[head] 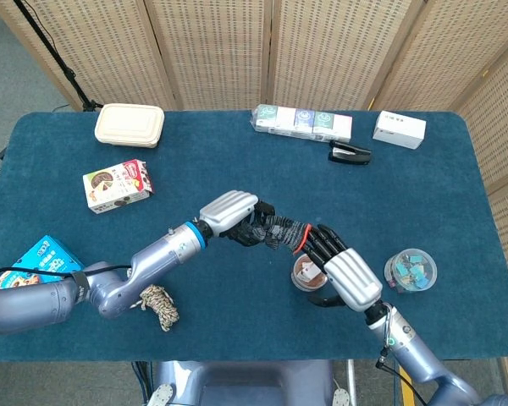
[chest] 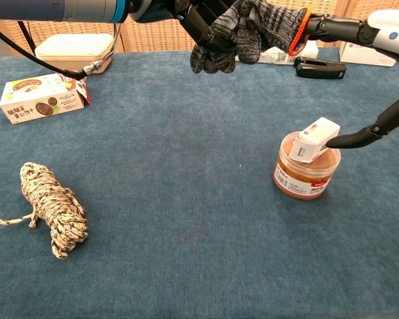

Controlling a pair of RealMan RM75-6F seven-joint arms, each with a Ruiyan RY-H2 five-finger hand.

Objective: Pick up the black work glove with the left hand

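One jar (chest: 306, 174) under glove (chest: 253, 30)

Legible text: 果仁饼干 on biscuit box (jar (chest: 304, 178) print blurred).

Glove (chest: 253, 30): speckled black-grey knit, orange cuff edge. Table (head: 237, 169): dark teal cloth. Rope bundle (chest: 53, 209): beige-brown mottled. Jar (chest: 304, 174): orange-brown. Lunchbox (head: 129, 125) at 11 o'clock: cream.
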